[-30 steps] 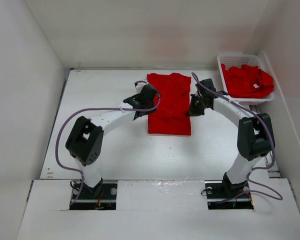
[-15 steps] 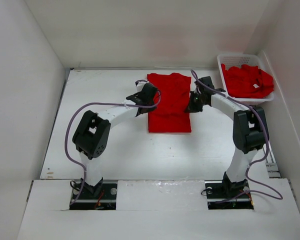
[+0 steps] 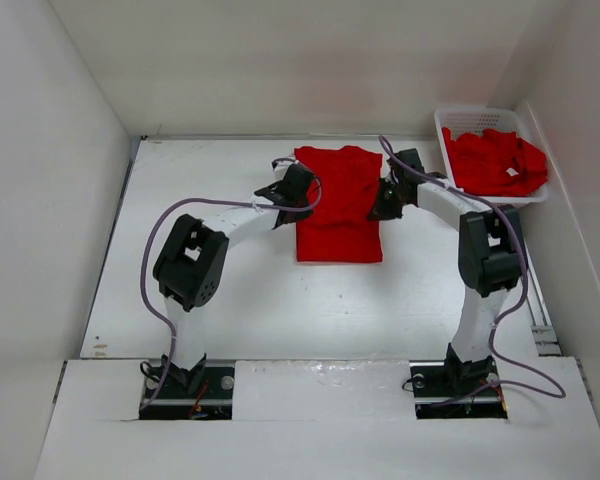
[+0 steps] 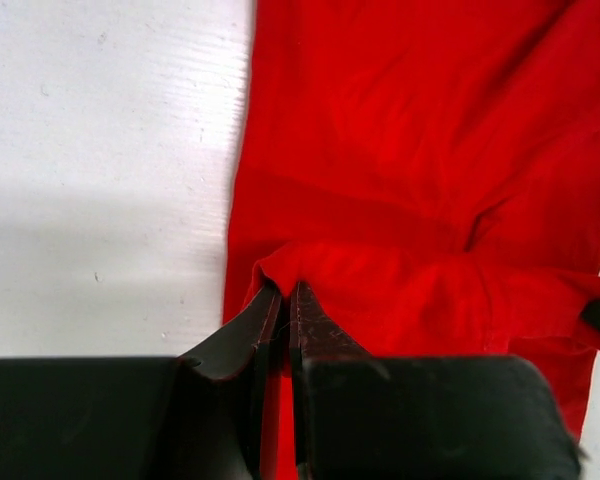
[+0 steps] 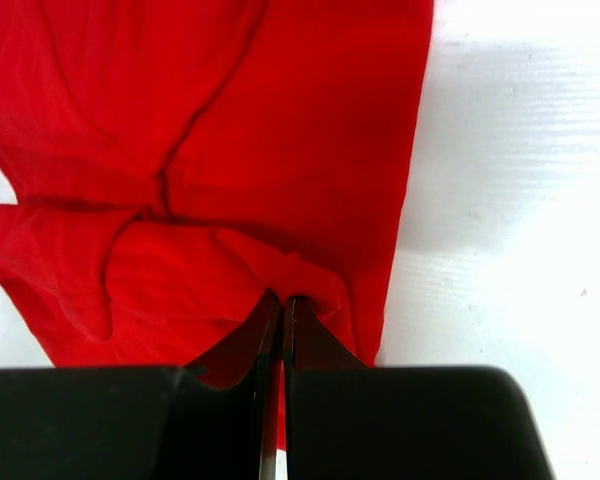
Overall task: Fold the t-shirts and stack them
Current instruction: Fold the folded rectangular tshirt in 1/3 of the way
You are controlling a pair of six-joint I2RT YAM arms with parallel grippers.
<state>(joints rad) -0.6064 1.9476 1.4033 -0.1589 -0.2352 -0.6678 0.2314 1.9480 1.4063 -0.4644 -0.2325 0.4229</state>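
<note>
gripping one t-shirt [image 3: 340,205] from its two sides, the left claw [image 4: 288,290] and the right claw [image 5: 283,298] are each clenched on a small raised pinch of red cloth. the t-shirt lies on the tabletop [image 3: 210,200], in the middle of its far part, as a narrow strip whose long axis runs away from the arm bases. the left claw holds the left long edge and the right claw the right long edge, about level with each other. so the cloth lies between them and neither arm is nearer. i judge the next fold must go along this axis, with both claws moving together, or the strip will twist. more t-shirts [image 3: 495,160] lie in the white basket [image 3: 480,113] at the far right.
</note>
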